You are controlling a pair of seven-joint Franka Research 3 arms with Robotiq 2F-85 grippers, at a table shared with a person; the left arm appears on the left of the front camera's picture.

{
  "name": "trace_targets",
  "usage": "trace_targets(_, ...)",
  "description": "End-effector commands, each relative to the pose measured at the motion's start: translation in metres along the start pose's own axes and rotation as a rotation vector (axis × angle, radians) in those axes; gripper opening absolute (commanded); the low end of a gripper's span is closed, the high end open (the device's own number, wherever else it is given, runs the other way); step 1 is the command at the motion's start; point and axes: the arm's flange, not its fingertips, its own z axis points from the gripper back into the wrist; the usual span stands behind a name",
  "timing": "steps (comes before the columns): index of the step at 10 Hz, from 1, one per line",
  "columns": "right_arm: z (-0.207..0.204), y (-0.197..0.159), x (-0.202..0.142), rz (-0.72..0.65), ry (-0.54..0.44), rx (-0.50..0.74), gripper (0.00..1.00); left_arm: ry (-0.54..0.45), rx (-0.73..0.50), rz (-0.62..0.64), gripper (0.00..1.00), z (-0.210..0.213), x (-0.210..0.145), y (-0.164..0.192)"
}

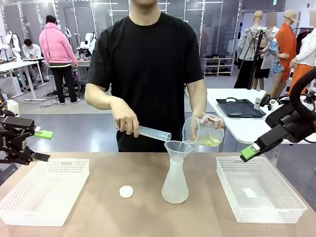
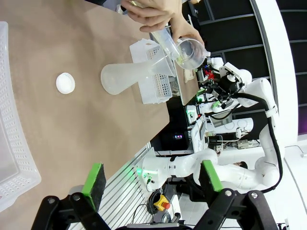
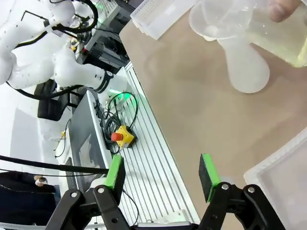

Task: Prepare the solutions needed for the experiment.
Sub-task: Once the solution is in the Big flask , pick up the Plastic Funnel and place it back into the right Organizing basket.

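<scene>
Pouring wants a slow, centred stream: a person's hand (image 1: 213,120) tips the beaker (image 1: 200,131) of pale yellow solutions (image 1: 211,142) over the funnel (image 1: 177,147) on the flask (image 1: 175,185), mid desk (image 1: 108,217). Left gripper (image 2: 152,179) and right gripper (image 3: 162,173) — fingers spread, empty, well apart from it.

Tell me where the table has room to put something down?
Bare table lies between the left basket and the white disc, between the flask and the right basket, and along the near edge. It is crowded above the flask, where a person holds a tilted beaker and a tube.
</scene>
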Motion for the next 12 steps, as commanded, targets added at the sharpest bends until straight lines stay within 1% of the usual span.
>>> trace_targets(1,-0.002,-0.009,-0.001,-0.208,-0.016,0.043,0.78,-0.008,-0.024,0.003,1.00,-0.001,0.002,-0.003)
trace_targets(2,0.004,-0.013,-0.004,-0.348,-0.073,0.053,0.78,-0.008,-0.024,0.003,1.00,-0.001,0.002,-0.003)
trace_targets(3,0.009,-0.018,-0.008,-0.463,-0.178,0.113,0.78,-0.008,-0.024,0.003,1.00,-0.001,0.002,-0.003)
trace_targets(4,0.011,-0.024,-0.012,-0.565,-0.227,0.141,0.78,-0.008,-0.024,0.003,1.00,-0.001,0.002,-0.003)
trace_targets(5,0.010,-0.031,-0.016,-0.612,-0.297,0.176,0.78,-0.008,-0.024,0.003,1.00,-0.001,0.002,-0.003)
trace_targets(6,0.009,-0.036,-0.019,-0.661,-0.341,0.197,0.78,-0.008,-0.024,0.003,1.00,-0.001,0.002,-0.003)
trace_targets(7,0.008,-0.039,-0.022,-0.702,-0.371,0.217,0.78,-0.008,-0.024,0.003,1.00,-0.001,0.002,-0.003)
trace_targets(9,0.007,-0.047,-0.027,-0.761,-0.416,0.207,0.78,-0.008,-0.024,0.003,1.00,-0.001,0.002,-0.003)
trace_targets(11,0.004,-0.048,-0.029,-0.770,-0.421,0.206,0.78,-0.008,-0.024,0.003,1.00,-0.001,0.002,-0.003)
trace_targets(12,0.011,-0.053,-0.031,-0.732,-0.399,0.219,0.78,-0.008,-0.024,0.003,1.00,-0.001,0.002,-0.003)
